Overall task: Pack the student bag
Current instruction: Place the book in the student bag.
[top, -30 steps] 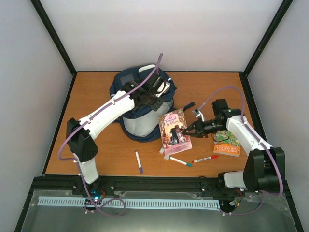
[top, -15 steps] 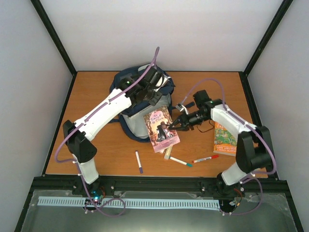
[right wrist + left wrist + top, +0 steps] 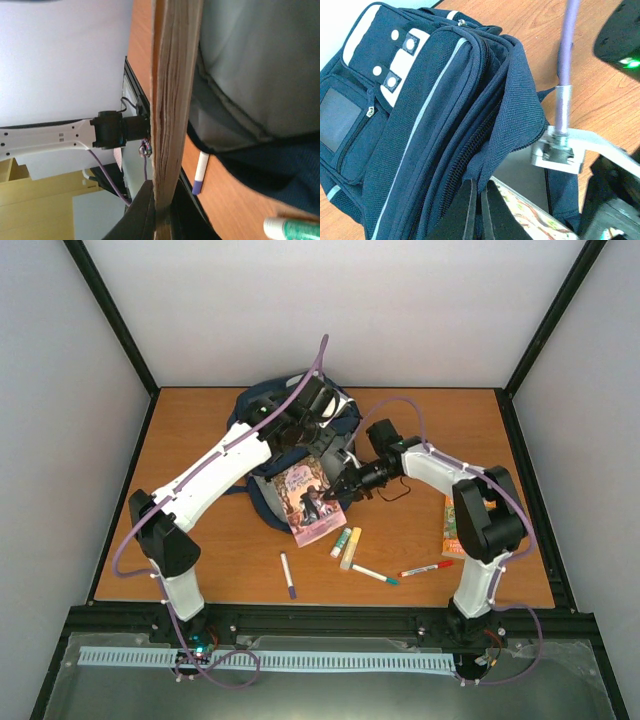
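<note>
The student bag (image 3: 262,425), navy with white patches, lies at the back centre of the table. My left gripper (image 3: 322,423) is shut on the edge of its opened flap (image 3: 512,107) and holds it up; the jaws (image 3: 480,190) pinch the navy fabric. My right gripper (image 3: 343,487) is shut on a pink-covered book (image 3: 308,502), which is tilted with its far edge against the bag's grey opening. In the right wrist view the book's page edge (image 3: 172,100) stands between the fingers (image 3: 164,195), with the grey lining (image 3: 260,65) just beside it.
An orange book (image 3: 450,532) lies at the right, partly behind my right arm. A purple marker (image 3: 288,575), a green glue stick (image 3: 341,542), a yellow highlighter (image 3: 351,548), a teal-tipped pen (image 3: 373,573) and a red pen (image 3: 427,568) lie near the front.
My right arm has carried the pink book left and back, from beside the orange book to the bag's mouth, uncovering the glue stick and highlighter. My left gripper lifted the flap slightly back.
</note>
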You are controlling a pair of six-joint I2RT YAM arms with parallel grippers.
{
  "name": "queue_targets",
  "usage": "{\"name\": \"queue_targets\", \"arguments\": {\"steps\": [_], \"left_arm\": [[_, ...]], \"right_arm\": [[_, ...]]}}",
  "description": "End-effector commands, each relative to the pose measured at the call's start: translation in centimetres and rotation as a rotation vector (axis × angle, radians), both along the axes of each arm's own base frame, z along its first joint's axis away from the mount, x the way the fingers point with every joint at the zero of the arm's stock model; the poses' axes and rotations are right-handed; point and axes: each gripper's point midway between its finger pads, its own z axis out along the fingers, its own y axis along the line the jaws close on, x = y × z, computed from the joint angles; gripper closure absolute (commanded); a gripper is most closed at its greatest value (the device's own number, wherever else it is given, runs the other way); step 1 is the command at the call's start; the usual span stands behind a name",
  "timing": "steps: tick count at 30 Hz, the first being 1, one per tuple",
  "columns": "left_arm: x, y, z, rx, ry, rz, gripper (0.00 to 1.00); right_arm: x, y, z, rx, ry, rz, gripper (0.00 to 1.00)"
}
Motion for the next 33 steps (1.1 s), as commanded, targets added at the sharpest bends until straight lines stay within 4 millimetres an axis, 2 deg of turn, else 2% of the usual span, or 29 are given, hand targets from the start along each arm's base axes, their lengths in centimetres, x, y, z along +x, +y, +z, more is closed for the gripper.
{"name": "queue_targets", "arguments": {"steps": [1,5,12,17,21,24,29,33], "left_arm": [[0.0,-0.4,7.2,-0.145,-0.149,-0.013,0.99],[-0.3,-0.6,7.5,-0.163,-0.148,-0.026,0.99],[-0.9,-0.8,8.0,-0.195,-0.157,-0.055,0.99],[-1.3,-0.9,7.6,-0.215,-0.153,-0.067,0.99],[-2.0,-0.2,6.9,-0.224,-0.162,-0.063,0.99],[-2.6,0.6,6.5,-0.224,-0.177,-0.056,0.99],[-3.0,2.7,7.2,-0.219,-0.258,-0.012,0.99],[-3.1,3.8,7.3,-0.223,-0.307,0.018,0.99]], "right_arm": [[2.4,1.7,0.2,0.045,-0.061,0.000,0.97],[4.5,2.6,-0.9,0.044,-0.083,-0.026,0.97],[8.2,3.8,-1.8,0.016,-0.159,-0.075,0.97],[10.5,4.2,-4.0,-0.049,-0.200,-0.072,0.95],[10.4,4.1,-5.4,-0.072,-0.196,-0.069,0.82],[9.9,3.5,-5.0,-0.087,-0.241,-0.062,0.73],[8.7,2.1,-3.1,-0.134,-0.331,-0.065,0.55],[7.2,0.7,-1.5,-0.165,-0.470,-0.044,0.51]]}}
